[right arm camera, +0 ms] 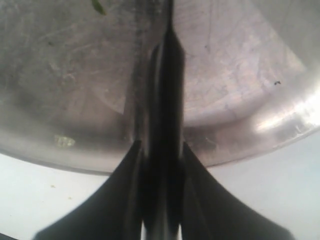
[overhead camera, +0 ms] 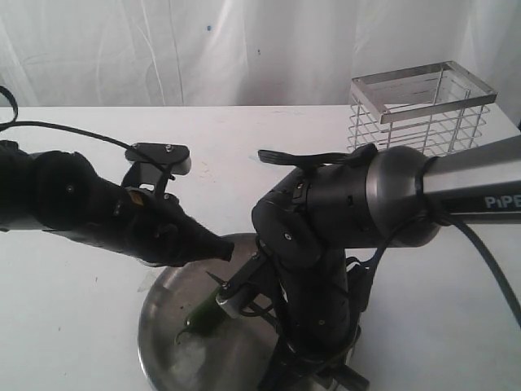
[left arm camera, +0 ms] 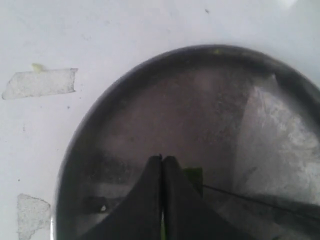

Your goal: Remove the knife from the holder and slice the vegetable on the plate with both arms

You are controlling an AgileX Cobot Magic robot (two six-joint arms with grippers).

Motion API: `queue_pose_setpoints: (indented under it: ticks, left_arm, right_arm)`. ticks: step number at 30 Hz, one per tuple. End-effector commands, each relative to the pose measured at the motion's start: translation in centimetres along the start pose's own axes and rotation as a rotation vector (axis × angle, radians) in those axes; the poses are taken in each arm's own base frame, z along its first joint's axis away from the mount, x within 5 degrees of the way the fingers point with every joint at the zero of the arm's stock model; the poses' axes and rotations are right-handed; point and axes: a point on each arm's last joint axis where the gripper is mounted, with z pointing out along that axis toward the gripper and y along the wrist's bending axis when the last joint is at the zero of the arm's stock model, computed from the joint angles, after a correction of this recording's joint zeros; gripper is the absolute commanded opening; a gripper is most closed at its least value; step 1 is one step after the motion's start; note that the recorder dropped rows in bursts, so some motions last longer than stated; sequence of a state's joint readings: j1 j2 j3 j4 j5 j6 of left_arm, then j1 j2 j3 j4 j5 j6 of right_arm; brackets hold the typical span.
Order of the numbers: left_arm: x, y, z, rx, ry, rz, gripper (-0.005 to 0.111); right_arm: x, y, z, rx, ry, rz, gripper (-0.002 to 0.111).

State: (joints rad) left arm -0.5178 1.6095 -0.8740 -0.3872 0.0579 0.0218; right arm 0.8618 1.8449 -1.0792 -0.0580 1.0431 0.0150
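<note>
Right wrist view: slim dark knife [right arm camera: 167, 100] between jaws, over scratched plate [right arm camera: 240, 75].

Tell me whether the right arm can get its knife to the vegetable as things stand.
Likely yes: the right gripper holds the knife over the plate, blade tip near the vegetable, nothing between; the left gripper hangs close beside.

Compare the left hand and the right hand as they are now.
The left hand is shut with nothing clearly between its fingers; the right hand is clamped on the knife. The left hand reaches in from the left of the plate, the right hand from its right. Both hang over the plate.
</note>
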Motion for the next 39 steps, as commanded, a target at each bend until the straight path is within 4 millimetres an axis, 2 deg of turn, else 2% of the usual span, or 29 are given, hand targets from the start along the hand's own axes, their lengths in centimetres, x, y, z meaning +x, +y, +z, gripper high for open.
queue_pose_setpoints:
  ticks: [1, 5, 8, 10, 14, 17, 20, 23, 30, 39]
  left_arm:
    - [-0.1, 1.2, 0.4, -0.003, 0.087, 0.036, 0.0]
    - [-0.5, 3.2, -0.2, 0.002, 0.118, 0.041, 0.0]
    - [-0.8, 3.8, -0.7, 0.093, 0.142, 0.126, 0.0]
    - [-1.2, 3.9, -1.3, 0.235, 0.129, 0.204, 0.0]
    - [-3.0, 4.0, -3.6, 0.57, -0.047, 0.2, 0.0]
    - [-3.9, 5.4, -4.5, 0.655, -0.149, 0.104, 0.0]
    - [-3.5, 6.3, -3.9, 0.645, -0.124, 0.06, 0.0]
    - [-2.7, 6.7, -2.0, 0.646, -0.116, -0.014, 0.0]
    - [-1.4, 5.0, 1.7, 0.605, -0.042, -0.006, 0.0]
    - [-0.5, 4.4, 2.4, 0.628, 0.03, 0.041, 0.0]
  right_arm:
    - [-0.1, 0.1, -0.1, 0.005, -0.003, -0.021, 0.0]
    - [-0.1, 0.1, -0.1, 0.005, -0.007, -0.021, 0.0]
    - [-0.2, 0.1, -0.1, 0.005, -0.011, -0.021, 0.0]
    - [-0.2, 0.1, -0.1, 0.005, -0.011, -0.021, 0.0]
    - [-0.2, 0.1, -0.1, 0.005, -0.011, -0.021, 0.0]
    - [-0.2, 0.1, -0.1, 0.005, -0.01, -0.021, 0.0]
    - [-0.2, 0.1, -0.1, 0.005, -0.01, -0.021, 0.0]
    - [-0.2, 0.1, -0.1, 0.005, -0.01, -0.021, 0.0]
    - [-0.1, 0.1, -0.1, 0.002, -0.008, -0.02, 0.0]
    - [-0.1, 0.1, -0.1, 0.002, -0.005, -0.02, 0.0]
